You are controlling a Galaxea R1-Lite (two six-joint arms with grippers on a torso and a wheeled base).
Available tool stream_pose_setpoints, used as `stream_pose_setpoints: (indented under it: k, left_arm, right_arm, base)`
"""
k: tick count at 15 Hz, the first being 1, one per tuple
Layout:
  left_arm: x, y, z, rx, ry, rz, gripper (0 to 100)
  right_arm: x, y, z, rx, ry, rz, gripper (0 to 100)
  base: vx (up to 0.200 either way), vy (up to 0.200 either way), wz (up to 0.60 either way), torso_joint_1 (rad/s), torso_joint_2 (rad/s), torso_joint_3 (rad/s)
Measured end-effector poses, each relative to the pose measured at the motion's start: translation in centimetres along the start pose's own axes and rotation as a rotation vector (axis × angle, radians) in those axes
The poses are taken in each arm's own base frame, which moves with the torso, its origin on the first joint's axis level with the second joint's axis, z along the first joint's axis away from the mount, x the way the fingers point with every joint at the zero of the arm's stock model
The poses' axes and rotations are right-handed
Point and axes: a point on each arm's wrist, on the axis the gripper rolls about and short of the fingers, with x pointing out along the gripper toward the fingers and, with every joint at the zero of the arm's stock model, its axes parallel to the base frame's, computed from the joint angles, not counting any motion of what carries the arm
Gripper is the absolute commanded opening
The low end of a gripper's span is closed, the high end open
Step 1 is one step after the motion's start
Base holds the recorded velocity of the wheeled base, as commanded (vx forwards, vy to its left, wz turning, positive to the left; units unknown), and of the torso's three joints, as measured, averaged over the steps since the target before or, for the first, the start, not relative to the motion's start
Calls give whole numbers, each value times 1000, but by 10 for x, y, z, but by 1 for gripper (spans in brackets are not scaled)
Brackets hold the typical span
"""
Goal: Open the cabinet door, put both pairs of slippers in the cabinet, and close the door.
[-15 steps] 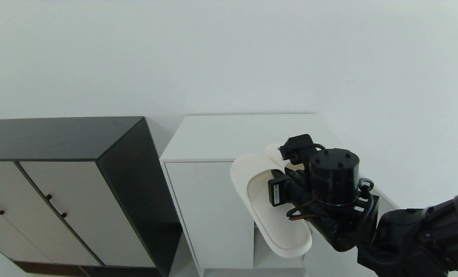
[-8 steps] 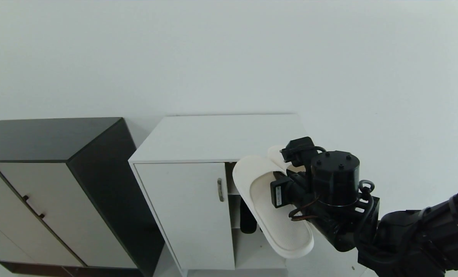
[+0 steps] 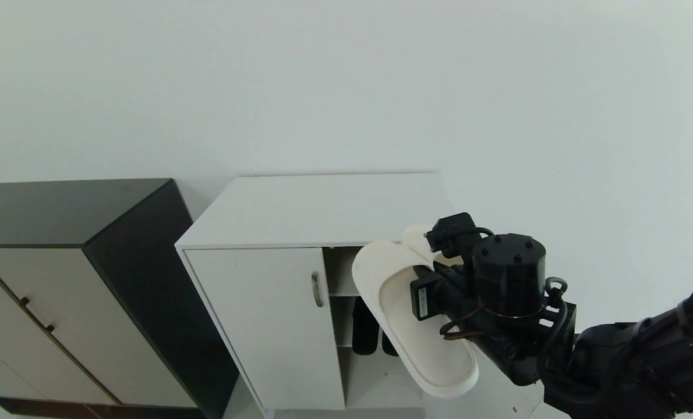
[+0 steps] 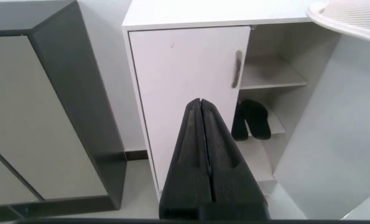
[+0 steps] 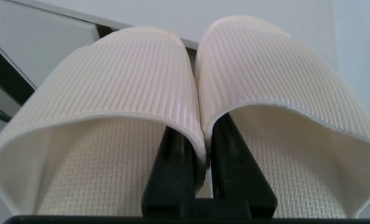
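My right gripper [image 3: 431,269] is shut on a pair of white slippers [image 3: 416,331], held side by side in front of the white cabinet's [image 3: 317,209] open right half. From the right wrist, the gripper [image 5: 197,168] clamps the two inner strap edges of the white slippers [image 5: 122,81] together. A pair of black slippers [image 3: 365,331] stands on a lower shelf inside. My left gripper [image 4: 200,143] is shut on nothing, low in front of the cabinet's closed left door [image 4: 185,93], with the black slippers [image 4: 252,119] beyond it.
A black cabinet [image 3: 61,209] with pale doors stands close to the white cabinet's left. The opened right door [image 4: 334,137] swings out toward me beside the shelves. An upper shelf [image 4: 268,73] sits above the black slippers. A plain wall is behind.
The whole head picture has shifted, so the camera moved: both cabinets now lie further left and the open compartment with the black slippers has come into sight. The right gripper keeps its hold.
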Motion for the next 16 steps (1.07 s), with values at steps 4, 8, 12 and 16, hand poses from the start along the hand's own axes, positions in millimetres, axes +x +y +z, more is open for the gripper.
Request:
stream_pose_setpoints:
  k: [4,8,12,16]
  left_arm:
    - [0,0,0,0,0,1,0]
    - [0,0,0,0,0,1,0]
    - [0,0,0,-1,0,2,0]
    - [0,0,0,-1,0,-1,0]
  right_arm:
    - [0,1,-1,-2,4,7,0]
    - [0,1,-3,-4,8,10,0]
    - [0,3,-4,-5,8,18,0]
    - [0,3,-4,-3,5,17,0]
  base:
    - [0,0,0,0,0,0]
    - [0,150,0,-3,-2,3]
    - [0,0,0,0,0,0]
    - [0,0,0,0,0,0]
